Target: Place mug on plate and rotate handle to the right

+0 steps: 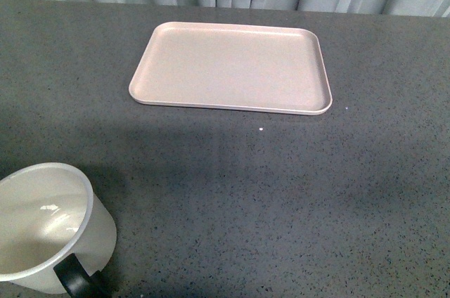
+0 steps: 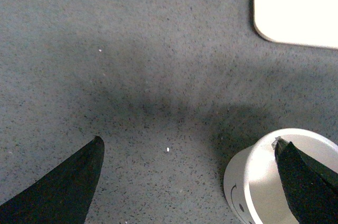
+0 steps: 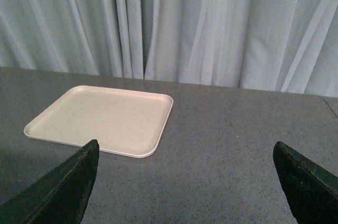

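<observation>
We hold left gripper wide at mug rim, to straddle it | right gripper wide, empty | plate well apart

- Front view: neither arm nor gripper is in frame.
- Left gripper: jaws spread wide. The two dark fingers taper to narrow tips, and the tips are well apart.
- Left wrist: pitched steeply down. Its camera looks almost straight onto the counter, and the gripper hangs above the surface.
- Right gripper: jaws likewise spread wide. The dark fingers have wedge-shaped tips, also well apart.
- Right wrist: held near level. Its camera looks out across the counter toward the far edge, and the fingers point that way.
- Arm links behind both wrists: not visible, so joint pose cannot be told.
</observation>
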Motion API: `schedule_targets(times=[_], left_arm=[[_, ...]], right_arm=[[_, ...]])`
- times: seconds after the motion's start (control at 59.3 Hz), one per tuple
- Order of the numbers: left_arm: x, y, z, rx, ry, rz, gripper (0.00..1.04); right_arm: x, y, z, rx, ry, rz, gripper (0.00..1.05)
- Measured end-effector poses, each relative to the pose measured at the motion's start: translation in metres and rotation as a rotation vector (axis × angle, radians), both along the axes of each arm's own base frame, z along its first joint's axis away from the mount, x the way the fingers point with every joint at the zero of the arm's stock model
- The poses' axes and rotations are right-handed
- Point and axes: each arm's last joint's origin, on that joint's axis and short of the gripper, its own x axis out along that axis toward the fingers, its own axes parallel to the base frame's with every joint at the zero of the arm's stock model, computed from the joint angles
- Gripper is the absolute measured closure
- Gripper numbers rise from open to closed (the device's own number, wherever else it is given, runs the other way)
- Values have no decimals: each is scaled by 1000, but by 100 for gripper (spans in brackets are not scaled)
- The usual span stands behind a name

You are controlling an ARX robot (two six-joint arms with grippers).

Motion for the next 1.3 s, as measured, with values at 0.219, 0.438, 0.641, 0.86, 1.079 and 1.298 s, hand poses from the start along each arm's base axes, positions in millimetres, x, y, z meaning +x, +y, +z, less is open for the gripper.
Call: schedule_targets(times=[0.219, 0.438, 0.641, 0.86, 1.079, 1.298], left_arm=[[13, -16, -14, 17, 63, -59, 9], [20, -27, -21, 20, 92, -94, 9], [25, -20, -30, 20, 129, -58, 9], [28, -18, -35, 5, 148, -78, 9], [32, -20, -47, -24, 190, -122, 9], [34, -18, -60, -15, 247, -125, 23]], right_arm=[[0, 0, 0, 0, 0, 0, 9], [0, 0, 0, 0, 0, 0, 9], [0, 0, 0, 0, 0, 0, 9], [0, 0, 0, 0, 0, 0, 9], [0, 0, 0, 0, 0, 0, 9], [0, 0, 0, 0, 0, 0, 9]])
